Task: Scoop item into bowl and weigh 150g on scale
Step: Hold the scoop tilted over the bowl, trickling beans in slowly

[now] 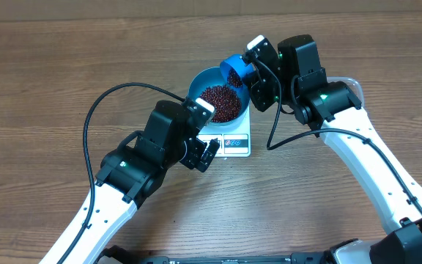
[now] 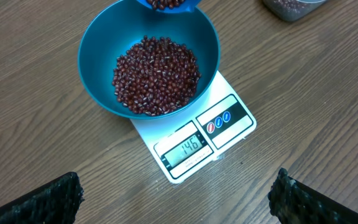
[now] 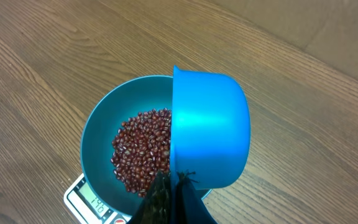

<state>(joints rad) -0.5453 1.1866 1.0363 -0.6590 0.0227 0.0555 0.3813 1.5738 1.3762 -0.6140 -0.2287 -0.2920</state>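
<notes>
bowl (image 2: 98, 59): deep, round, blue, sitting on the scale at the centre of the overhead view.
beans (image 2: 157, 74): loose maroon heap covering the bowl's bottom; a few more show in the scoop's mouth.
scale (image 2: 229, 118): flat, white, on the counter (image 2: 42, 155); display reads 146.
scoop (image 3: 210, 124): blue, tilted over the bowl's rim.
tub (image 2: 291, 7): clear, upper right of the left wrist view, beans inside.
left jaws: wide apart, holding nothing.
right jaws: together, clamped on the scoop.
</notes>
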